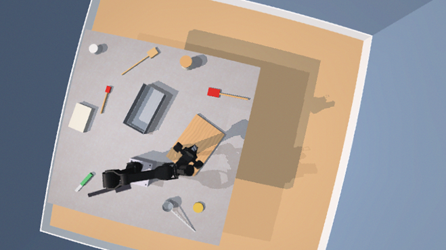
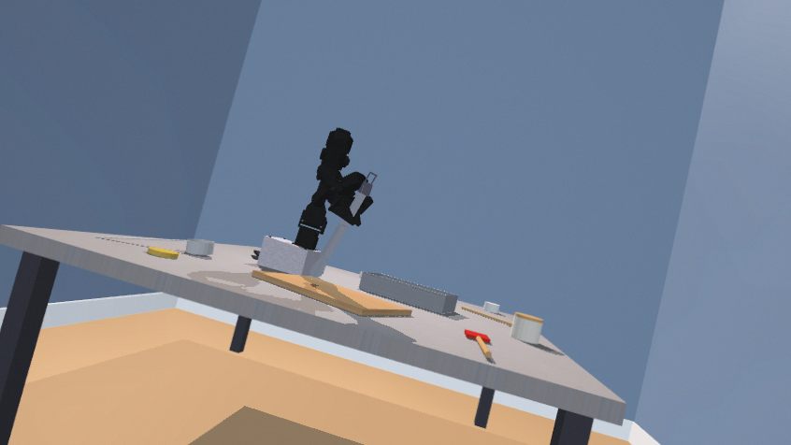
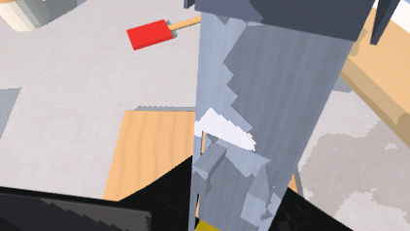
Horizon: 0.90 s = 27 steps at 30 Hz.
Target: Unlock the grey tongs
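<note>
My gripper (image 1: 189, 153) (image 2: 358, 208) is shut on the grey tongs (image 1: 194, 148) (image 2: 334, 238) (image 3: 282, 87), high above the table. The tongs are tilted, with the dark hinge end and its wire loop up and the tips slanting down. In the exterior view the arms look close together; whether the lock is off cannot be told. The lower end shows just above or behind the wooden board (image 1: 203, 127) (image 2: 387, 308) (image 3: 151, 141); contact with it cannot be told. The grey roasting tin (image 1: 133, 126) (image 2: 406, 293) stands beyond the board with no tongs across it.
A red-headed spatula (image 1: 213, 92) (image 2: 477, 336) (image 3: 150, 35) and a wooden-lidded jar (image 1: 186, 62) (image 2: 526, 328) lie past the board. A glass bowl (image 1: 168, 205) (image 2: 199, 247) and a yellow disc (image 1: 198, 207) (image 2: 162, 252) are on the arm's other side. A cream block (image 1: 80, 117) is behind the tin.
</note>
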{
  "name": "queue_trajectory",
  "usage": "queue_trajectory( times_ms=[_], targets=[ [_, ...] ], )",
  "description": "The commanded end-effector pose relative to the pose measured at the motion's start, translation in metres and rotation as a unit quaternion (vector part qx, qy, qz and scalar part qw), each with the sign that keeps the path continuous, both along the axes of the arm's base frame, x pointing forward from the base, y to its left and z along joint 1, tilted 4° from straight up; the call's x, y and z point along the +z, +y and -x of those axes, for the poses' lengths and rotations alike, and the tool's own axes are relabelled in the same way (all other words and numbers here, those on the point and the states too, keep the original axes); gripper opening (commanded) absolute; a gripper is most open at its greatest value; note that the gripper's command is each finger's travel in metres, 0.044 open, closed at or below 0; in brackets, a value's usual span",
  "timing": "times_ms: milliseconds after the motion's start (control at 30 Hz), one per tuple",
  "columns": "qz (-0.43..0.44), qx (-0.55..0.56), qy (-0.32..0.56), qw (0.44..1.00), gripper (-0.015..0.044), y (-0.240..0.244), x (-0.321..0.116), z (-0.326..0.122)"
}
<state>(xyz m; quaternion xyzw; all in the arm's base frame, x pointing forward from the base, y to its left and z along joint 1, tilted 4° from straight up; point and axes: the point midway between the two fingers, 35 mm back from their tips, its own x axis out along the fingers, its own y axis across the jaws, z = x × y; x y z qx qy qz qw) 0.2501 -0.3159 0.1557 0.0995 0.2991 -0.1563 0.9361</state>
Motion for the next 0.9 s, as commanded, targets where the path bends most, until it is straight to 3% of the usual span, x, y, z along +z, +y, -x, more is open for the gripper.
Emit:
queue_trajectory(
  times_ms=[0, 867],
  targets=[
    [0.008, 0.001, 0.005, 1.0, -0.015, -0.002, 0.005, -0.003],
    [-0.006, -0.005, 0.085, 0.996, -0.015, -0.008, -0.005, -0.01]
  ],
)
